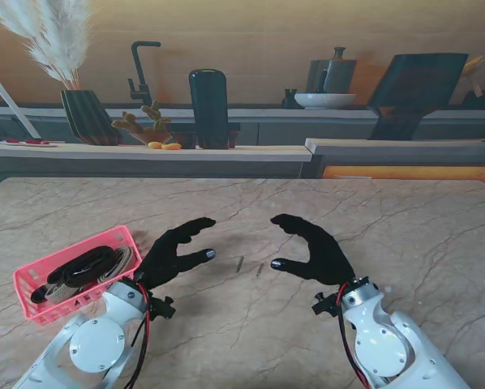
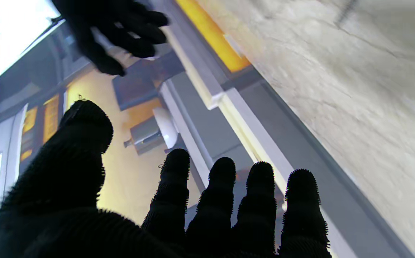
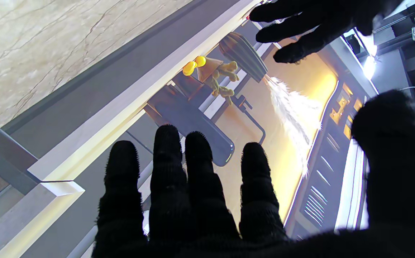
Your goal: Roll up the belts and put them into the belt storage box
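A pink belt storage box [image 1: 33,282] stands at the near left of the marble table [image 1: 405,219]. Rolled belts [image 1: 84,267], black and pale, lie inside it. My left hand [image 1: 173,251] in a black glove hovers just right of the box, open, fingers apart, nothing held. Facing it, my right hand [image 1: 311,247] is also open and holds nothing. Between the two hands, two small thin metal pieces [image 1: 239,263] lie on the table. In the left wrist view my left hand [image 2: 179,200] shows spread fingers, with my right hand [image 2: 110,32] beyond. The right wrist view shows my right hand [image 3: 193,193] and my left hand [image 3: 315,25].
Behind the table runs a counter [image 1: 226,150] with a dark vase of pampas grass [image 1: 84,113], a cactus ornament [image 1: 141,126], a black cylinder [image 1: 208,105], a faucet [image 1: 141,69], a white bowl [image 1: 324,100] and a dark board [image 1: 413,81].
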